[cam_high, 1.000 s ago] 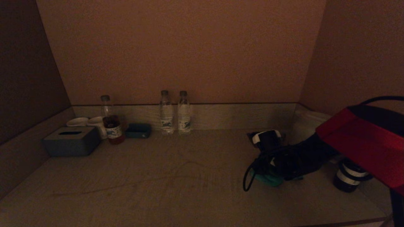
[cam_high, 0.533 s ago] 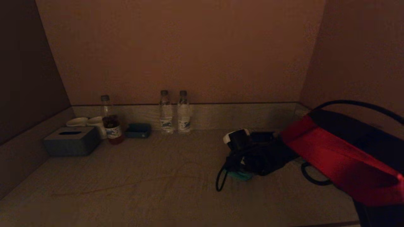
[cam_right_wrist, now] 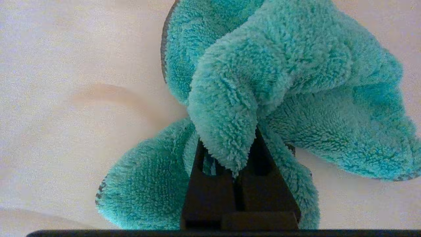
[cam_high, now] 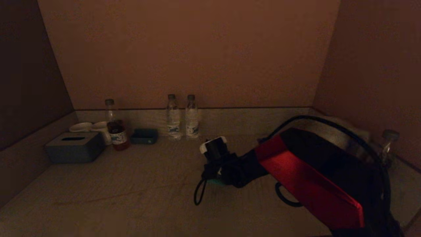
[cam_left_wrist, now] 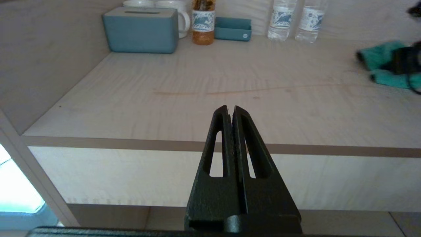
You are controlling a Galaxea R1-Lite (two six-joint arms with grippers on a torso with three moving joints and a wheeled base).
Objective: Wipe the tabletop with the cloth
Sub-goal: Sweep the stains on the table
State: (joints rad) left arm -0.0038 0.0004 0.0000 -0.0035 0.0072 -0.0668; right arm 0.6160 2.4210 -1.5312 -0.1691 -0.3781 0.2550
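A fluffy teal cloth [cam_right_wrist: 289,75] lies bunched on the pale wooden tabletop [cam_high: 138,194]. My right gripper [cam_right_wrist: 235,154] is shut on the cloth and presses it onto the table near the middle, right of a faint brown streak [cam_left_wrist: 250,90]. In the head view only a sliver of the cloth [cam_high: 217,181] shows under the right gripper [cam_high: 218,176]. The cloth also shows in the left wrist view [cam_left_wrist: 378,59]. My left gripper [cam_left_wrist: 231,110] is shut and empty, held off the table's front edge.
Along the back wall stand two water bottles [cam_high: 182,117], a tea bottle [cam_high: 115,126], a small teal tray [cam_high: 144,136], white cups [cam_high: 92,127] and a blue tissue box [cam_high: 75,147]. Another bottle [cam_high: 388,141] stands at the far right behind my arm.
My right gripper has slid the cloth leftward across the table, from the right side to near the middle. The left arm has not moved.
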